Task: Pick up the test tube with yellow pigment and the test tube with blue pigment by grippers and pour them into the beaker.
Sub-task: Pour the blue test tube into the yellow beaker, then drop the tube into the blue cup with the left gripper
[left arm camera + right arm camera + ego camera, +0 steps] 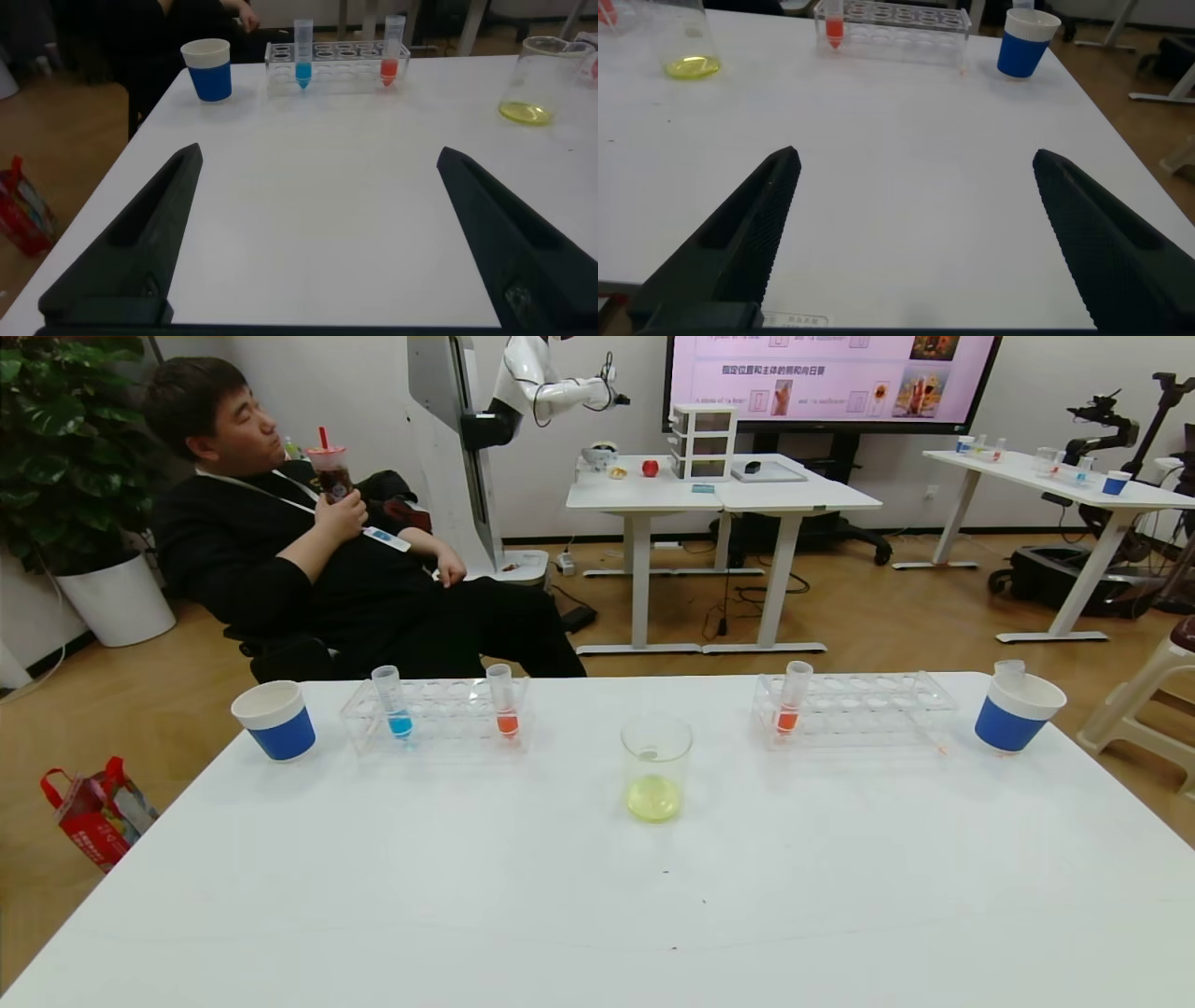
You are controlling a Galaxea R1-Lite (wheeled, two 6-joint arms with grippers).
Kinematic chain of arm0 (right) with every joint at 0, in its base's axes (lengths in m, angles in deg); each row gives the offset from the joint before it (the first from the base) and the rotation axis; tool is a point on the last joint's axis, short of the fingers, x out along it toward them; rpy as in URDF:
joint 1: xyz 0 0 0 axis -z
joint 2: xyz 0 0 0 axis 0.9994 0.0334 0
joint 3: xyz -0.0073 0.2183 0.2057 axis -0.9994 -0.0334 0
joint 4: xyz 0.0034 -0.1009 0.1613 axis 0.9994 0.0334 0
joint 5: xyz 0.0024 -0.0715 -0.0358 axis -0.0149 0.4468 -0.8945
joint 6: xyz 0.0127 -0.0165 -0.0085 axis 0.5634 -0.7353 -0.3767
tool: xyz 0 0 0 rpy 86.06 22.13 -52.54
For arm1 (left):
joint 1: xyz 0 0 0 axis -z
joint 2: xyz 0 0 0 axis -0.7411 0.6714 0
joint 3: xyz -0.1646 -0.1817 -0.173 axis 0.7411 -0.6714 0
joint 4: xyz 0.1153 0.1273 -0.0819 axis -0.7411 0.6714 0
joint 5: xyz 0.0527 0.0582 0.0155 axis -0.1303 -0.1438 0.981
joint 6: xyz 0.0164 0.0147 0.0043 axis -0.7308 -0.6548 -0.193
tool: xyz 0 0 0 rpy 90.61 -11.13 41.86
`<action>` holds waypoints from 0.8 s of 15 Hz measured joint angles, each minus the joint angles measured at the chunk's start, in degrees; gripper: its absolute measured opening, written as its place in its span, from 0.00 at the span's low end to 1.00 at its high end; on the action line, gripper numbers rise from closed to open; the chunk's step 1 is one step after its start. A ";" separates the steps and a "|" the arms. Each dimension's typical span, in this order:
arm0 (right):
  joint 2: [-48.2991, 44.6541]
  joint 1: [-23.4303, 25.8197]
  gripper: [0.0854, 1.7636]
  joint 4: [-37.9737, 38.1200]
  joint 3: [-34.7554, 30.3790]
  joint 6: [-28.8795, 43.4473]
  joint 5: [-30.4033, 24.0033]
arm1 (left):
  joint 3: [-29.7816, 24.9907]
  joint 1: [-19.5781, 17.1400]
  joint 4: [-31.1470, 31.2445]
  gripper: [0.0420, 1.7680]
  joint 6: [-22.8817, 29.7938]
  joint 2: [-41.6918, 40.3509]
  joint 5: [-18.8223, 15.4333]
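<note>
Yellow liquid already sits in the beaker (655,767), and an emptied tube stands in the right cup (1018,710), so I'd judge the yellow pour done and the blue one next. The left end effector (318,233) hangs low over the worktop (597,896), fingers spread wide and empty; the right end effector (915,233) likewise. The blue tube (303,54) stands upright in its rack (338,63), well ahead of the left end effector, which must reach forward and close around it.
</note>
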 joint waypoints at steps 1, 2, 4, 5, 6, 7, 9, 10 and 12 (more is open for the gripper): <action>0.00 0.00 0.98 -0.02 0.00 0.00 -0.02 | 2.38 0.00 0.11 0.99 -0.02 1.38 -0.28; 0.00 0.00 0.98 0.00 0.00 -0.02 0.00 | 5.60 0.21 0.09 0.99 0.02 4.00 -0.49; 0.00 0.00 0.98 0.00 0.00 0.01 0.00 | 12.39 0.90 -0.39 0.99 0.02 10.84 -0.68; 0.00 0.00 0.98 0.00 0.00 0.00 0.00 | 15.60 1.26 -1.32 0.99 0.05 15.34 -0.74; 0.00 0.00 0.98 0.00 0.00 0.00 0.00 | 18.01 1.49 -3.36 0.99 0.06 19.91 -0.82; 0.00 0.00 0.98 0.00 0.00 0.00 0.00 | 19.87 1.67 -6.58 0.99 0.06 24.78 -0.83; 0.00 0.00 0.98 0.00 0.00 0.00 0.00 | 22.00 1.84 -15.43 0.99 0.05 35.67 -0.90; 0.00 0.00 0.98 0.00 0.00 0.00 0.00 | 22.60 1.84 -19.63 0.99 0.05 41.13 -0.88; 0.00 0.00 0.98 0.00 0.00 0.01 0.00 | 23.10 1.73 -28.94 0.99 0.11 52.98 -0.90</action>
